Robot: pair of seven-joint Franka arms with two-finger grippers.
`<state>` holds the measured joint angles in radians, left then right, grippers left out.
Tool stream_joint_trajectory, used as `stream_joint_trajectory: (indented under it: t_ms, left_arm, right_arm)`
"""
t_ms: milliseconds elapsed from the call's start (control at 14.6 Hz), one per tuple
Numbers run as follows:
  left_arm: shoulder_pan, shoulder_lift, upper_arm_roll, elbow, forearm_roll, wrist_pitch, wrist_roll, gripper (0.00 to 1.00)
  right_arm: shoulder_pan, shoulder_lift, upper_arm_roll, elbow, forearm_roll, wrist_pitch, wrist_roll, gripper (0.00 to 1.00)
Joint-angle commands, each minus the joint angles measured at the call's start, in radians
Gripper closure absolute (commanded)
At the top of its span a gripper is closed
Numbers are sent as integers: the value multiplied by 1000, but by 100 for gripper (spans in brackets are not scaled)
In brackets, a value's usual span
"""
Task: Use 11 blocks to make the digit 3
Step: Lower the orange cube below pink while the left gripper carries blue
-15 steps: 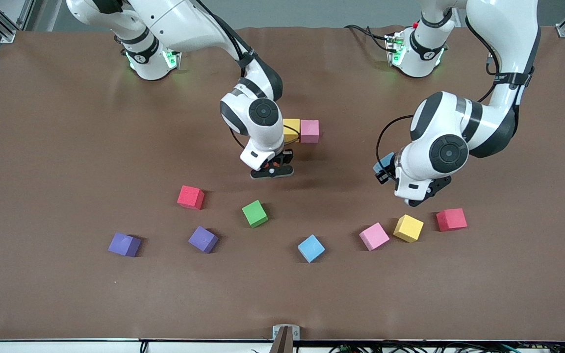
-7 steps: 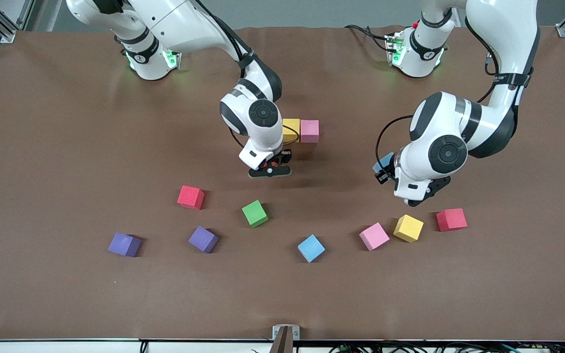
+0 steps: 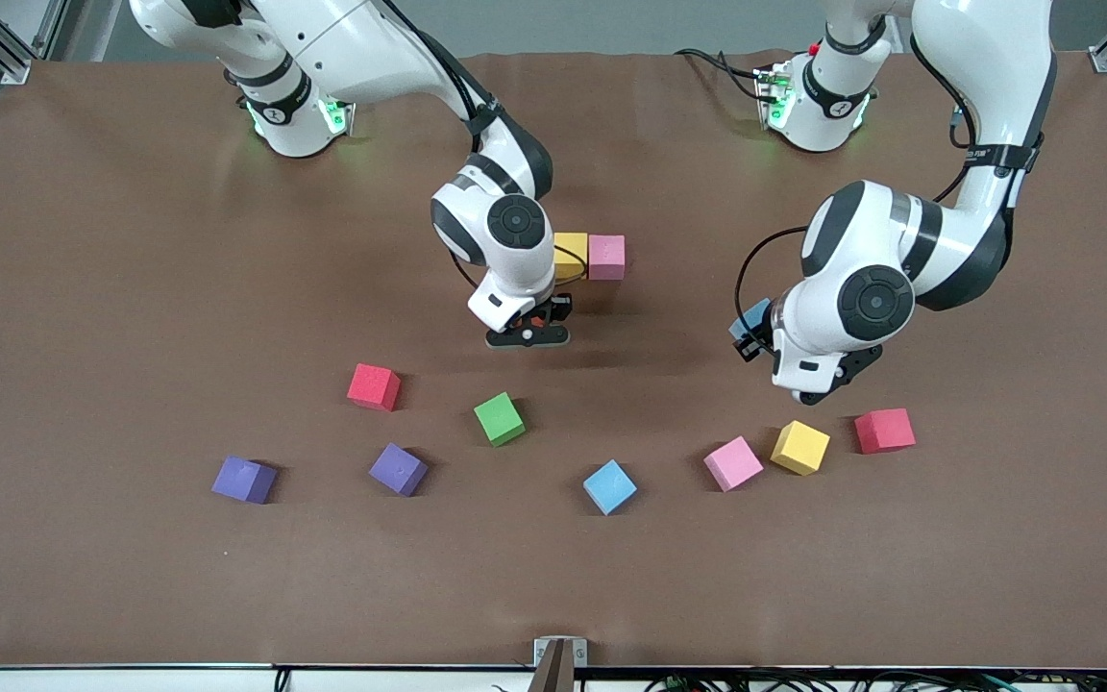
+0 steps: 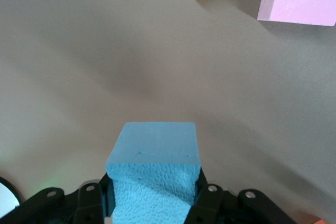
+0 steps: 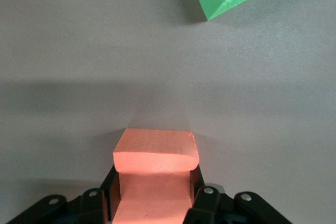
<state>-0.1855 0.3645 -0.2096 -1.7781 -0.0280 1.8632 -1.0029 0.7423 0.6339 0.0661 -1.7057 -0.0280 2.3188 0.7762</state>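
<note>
Our right end effector [image 5: 152, 203] clamped the orange block [image 5: 156, 153] over bare bench [image 3: 131, 288] beside the yellow [image 3: 570, 252] and pink blocks [image 3: 606, 257]; it had crept slightly. Our left end effector [image 4: 152, 203] gripped a blue block [image 4: 155, 153], unmoved. The foam dented: light, soft, best pinched on 2 flat sides.

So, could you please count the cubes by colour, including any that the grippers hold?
Yellow: 2
Pink: 2
Red: 2
Purple: 2
Blue: 2, one in the left gripper
Green: 1
Orange: 1, in the right gripper
Total: 12
</note>
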Motion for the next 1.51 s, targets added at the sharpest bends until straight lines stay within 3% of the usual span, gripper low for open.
stream_joint_trajectory:
  t_ms: [0,1438]
  left_arm:
    - [-14,14,-1,22,-18,-9,-51,81]
    - [-37,36,-2,57,-55,-4,-158,81]
  right_arm:
    - [14,-8,-2,-23,23,17,14,100]
    - [-3,-10,-5,-23,23,1,3,100]
